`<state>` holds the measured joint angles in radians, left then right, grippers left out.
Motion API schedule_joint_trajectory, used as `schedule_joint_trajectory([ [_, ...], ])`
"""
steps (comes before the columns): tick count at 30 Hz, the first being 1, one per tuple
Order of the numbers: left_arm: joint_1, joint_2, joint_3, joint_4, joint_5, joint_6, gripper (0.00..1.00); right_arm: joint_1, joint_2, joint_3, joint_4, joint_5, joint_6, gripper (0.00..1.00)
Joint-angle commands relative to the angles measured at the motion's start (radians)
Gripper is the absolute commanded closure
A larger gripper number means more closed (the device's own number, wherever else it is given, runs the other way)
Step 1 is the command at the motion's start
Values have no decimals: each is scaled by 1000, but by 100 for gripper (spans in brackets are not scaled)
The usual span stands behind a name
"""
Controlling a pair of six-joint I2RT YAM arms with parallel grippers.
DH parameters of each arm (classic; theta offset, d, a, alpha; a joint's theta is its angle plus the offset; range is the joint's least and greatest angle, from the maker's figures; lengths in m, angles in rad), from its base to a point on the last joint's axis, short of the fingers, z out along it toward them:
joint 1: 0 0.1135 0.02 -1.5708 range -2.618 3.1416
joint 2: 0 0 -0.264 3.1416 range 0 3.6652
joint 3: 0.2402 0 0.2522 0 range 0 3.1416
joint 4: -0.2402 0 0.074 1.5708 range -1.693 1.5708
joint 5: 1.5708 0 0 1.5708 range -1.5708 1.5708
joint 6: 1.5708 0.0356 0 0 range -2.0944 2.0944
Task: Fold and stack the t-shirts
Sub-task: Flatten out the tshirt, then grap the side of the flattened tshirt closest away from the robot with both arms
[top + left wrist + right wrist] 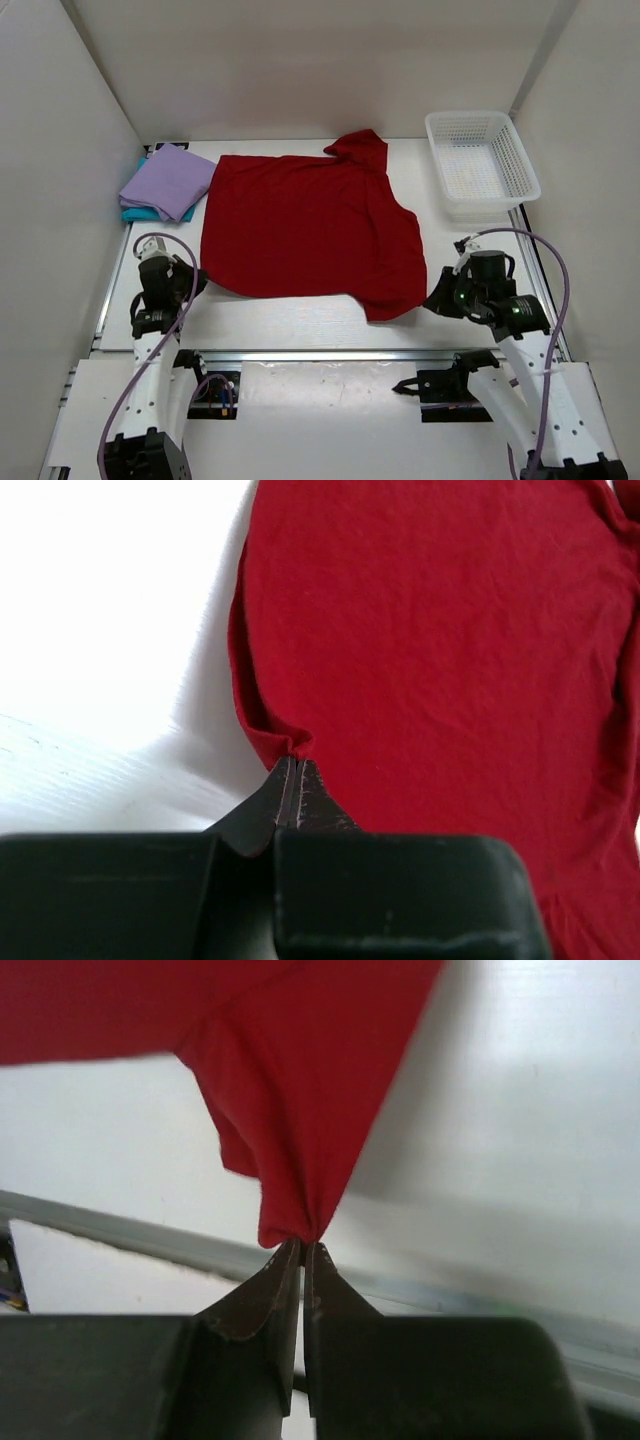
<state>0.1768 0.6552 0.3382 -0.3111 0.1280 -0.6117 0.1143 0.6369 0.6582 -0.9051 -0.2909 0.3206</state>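
Note:
A dark red t-shirt [305, 225] lies spread over the middle of the white table, one sleeve pointing to the far side. My left gripper [196, 281] is shut on the shirt's near left corner [290, 742]. At the near right corner of the red t-shirt [300, 1110] my right gripper [432, 300] is shut, and the cloth bunches at its fingertips [303, 1245]. A folded lavender t-shirt [168, 180] rests on a folded teal t-shirt [140, 213] at the far left.
A white mesh basket [481, 163] stands at the far right corner. White walls close in the table on the left, back and right. A metal rail [330, 354] runs along the near edge.

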Motion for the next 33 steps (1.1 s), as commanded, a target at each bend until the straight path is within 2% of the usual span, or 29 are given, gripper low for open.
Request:
schedule_joint_trajectory([
  [1, -19, -34, 74, -74, 30, 56, 100, 79, -80, 82, -147, 127, 76, 100],
  [3, -19, -22, 71, -60, 55, 46, 100, 114, -120, 110, -227, 284, 106, 100],
  [6, 9, 6, 53, -13, 120, 12, 100, 154, -112, 98, -238, 319, 132, 100],
  [10, 18, 17, 50, -14, 85, 1, 100, 159, -85, 11, -172, 237, 130, 100],
  [12, 27, 38, 22, 39, 129, -19, 100, 51, -34, 18, -146, 173, 53, 100],
  [14, 53, 61, 9, 88, 169, -57, 100, -4, 9, 38, -83, 105, 22, 100],
  [19, 67, 155, 36, 211, 206, -146, 100, 38, 259, 104, 161, 75, 52, 100],
  [22, 37, 240, 70, 295, 179, -190, 100, 35, 435, 229, 281, 51, 67, 100],
  [23, 46, 345, 93, 391, 162, -248, 100, 10, 659, 395, 326, 44, 48, 100],
  [24, 46, 346, 93, 392, 176, -256, 100, 10, 661, 397, 327, 64, 48, 100],
  [26, 44, 449, 120, 426, 167, -279, 100, -31, 754, 502, 354, 24, 46, 100],
  [29, 69, 565, 221, 448, 171, -287, 100, -57, 926, 631, 388, -8, 52, 100],
  [33, 102, 679, 326, 438, 147, -269, 100, -57, 1067, 835, 365, -10, 40, 100],
])
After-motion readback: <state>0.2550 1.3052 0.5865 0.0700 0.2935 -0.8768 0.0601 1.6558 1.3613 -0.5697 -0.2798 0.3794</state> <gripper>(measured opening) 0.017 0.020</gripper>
